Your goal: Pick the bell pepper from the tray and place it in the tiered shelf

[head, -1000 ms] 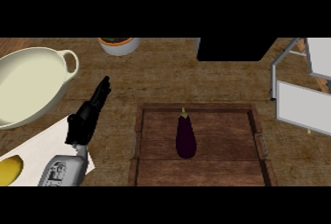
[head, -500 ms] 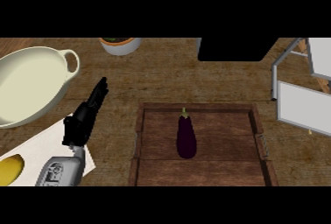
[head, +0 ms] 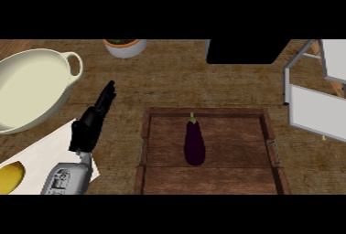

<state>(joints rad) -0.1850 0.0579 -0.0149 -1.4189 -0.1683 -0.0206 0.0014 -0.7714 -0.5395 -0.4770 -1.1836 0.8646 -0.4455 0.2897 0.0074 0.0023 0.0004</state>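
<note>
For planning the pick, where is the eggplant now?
In the head view, the eggplant lies in the middle of the wooden tray, to the right of the left hand and left of the white shelf.

You're looking through the head view alone, facing steeply down onto the counter (head: 169, 87), sitting fairly close; the tray (head: 236, 151) is filling the frame's lower middle.

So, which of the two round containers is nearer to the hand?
The big cream dish with a handle, at the left: its rim lies close beside the left hand. The small pot stands farther off, at the back.
</note>
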